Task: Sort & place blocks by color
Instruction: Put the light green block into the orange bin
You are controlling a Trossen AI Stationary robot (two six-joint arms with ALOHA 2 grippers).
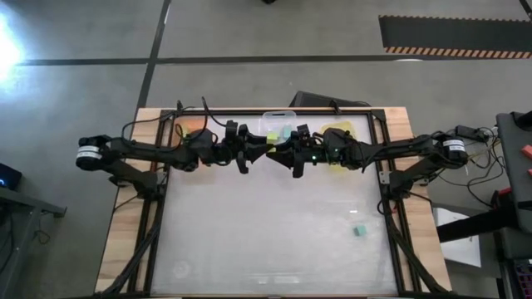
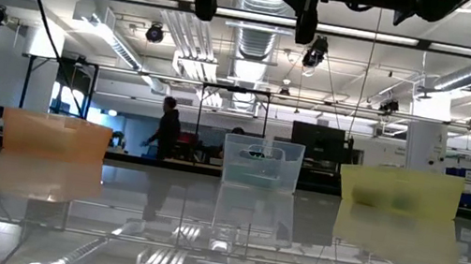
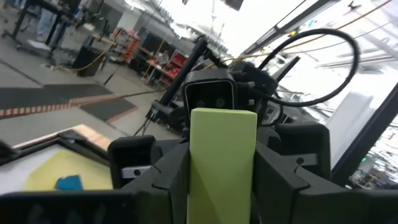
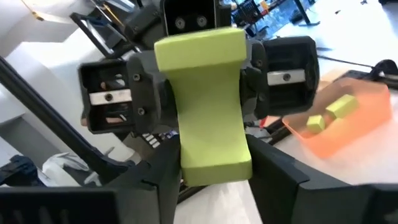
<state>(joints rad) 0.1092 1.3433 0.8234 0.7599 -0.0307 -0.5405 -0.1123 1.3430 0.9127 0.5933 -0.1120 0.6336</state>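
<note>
A long yellow-green block (image 4: 208, 106) is held in the air between my two grippers, which meet end to end over the table's far middle. My left gripper (image 1: 263, 150) comes from the left and is shut on the block (image 3: 222, 162). My right gripper (image 1: 289, 154) comes from the right and is opening around the same block. An orange tray (image 1: 189, 129), a clear tray (image 1: 279, 116) and a yellow tray (image 1: 341, 134) stand in a row at the far edge. Two yellow-green blocks (image 4: 339, 106) lie in the orange tray, and a blue block (image 3: 68, 182) lies in the yellow one. My left gripper pinches the block's two long sides (image 3: 198, 186) between its two fingers. The fingers lie level, coming from the table's left, across the block. The block is lifted clear of the table. My right gripper has the block's two long sides (image 4: 186, 163) between its two fingers. The fingers lie level, coming from the table's right, across the block. The block lies crosswise between the two grippers, clear of the table.
A loose teal block (image 1: 359, 231) lies on the white table top at the near right. In the low view the three trays (image 2: 261, 163) stand side by side at the far edge, and both grippers hang high above them. A person (image 2: 165, 130) walks in the room behind.
</note>
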